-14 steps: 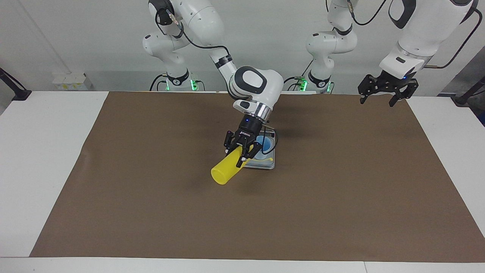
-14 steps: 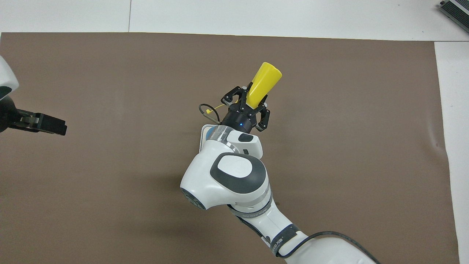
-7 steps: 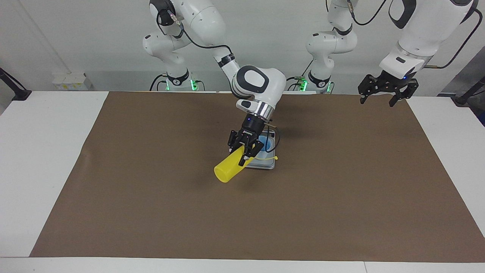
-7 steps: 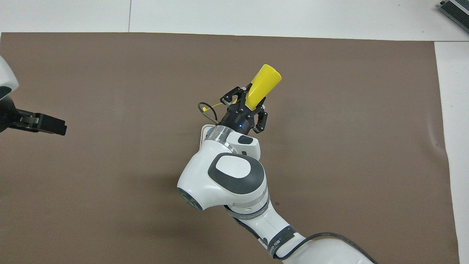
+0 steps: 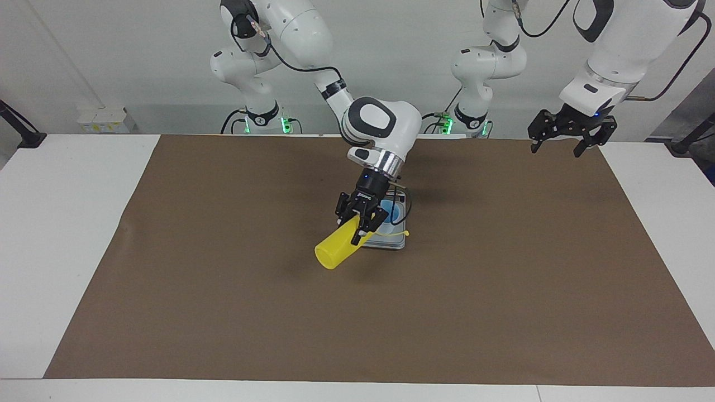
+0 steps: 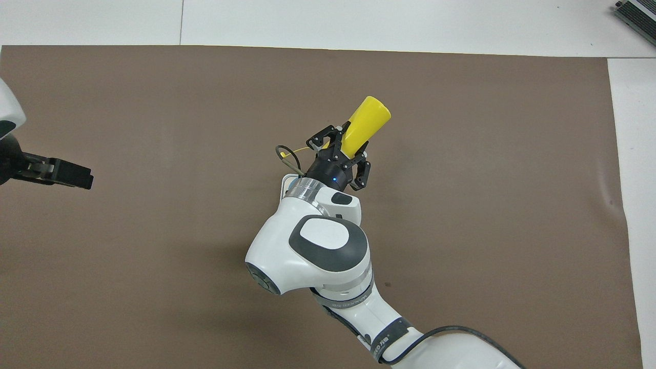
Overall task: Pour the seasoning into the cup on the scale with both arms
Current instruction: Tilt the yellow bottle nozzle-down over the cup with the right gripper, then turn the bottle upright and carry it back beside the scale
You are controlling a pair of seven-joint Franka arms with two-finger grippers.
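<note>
My right gripper (image 5: 360, 228) (image 6: 344, 147) is shut on the yellow seasoning bottle (image 5: 337, 251) (image 6: 365, 124). The bottle is tipped over, its flat base up and away from the robots, its nozzle end hidden by the gripper and pointing down at the light blue cup (image 5: 391, 215). The cup stands on the grey scale (image 5: 391, 241) in the middle of the table. The bottle's small tethered cap (image 5: 403, 233) (image 6: 293, 151) dangles over the scale. In the overhead view the right arm hides the cup and most of the scale. My left gripper (image 5: 563, 139) (image 6: 66, 175) hangs open, waiting over the mat's side at the left arm's end.
A brown mat (image 5: 223, 312) (image 6: 154, 102) covers most of the white table (image 5: 56, 223). A grey device (image 6: 638, 13) lies at the table's corner farthest from the robots at the right arm's end.
The right arm has shifted slightly, drawing the tipped bottle a little toward the robots and tilting it a bit more over the cup. The left arm has not moved.
</note>
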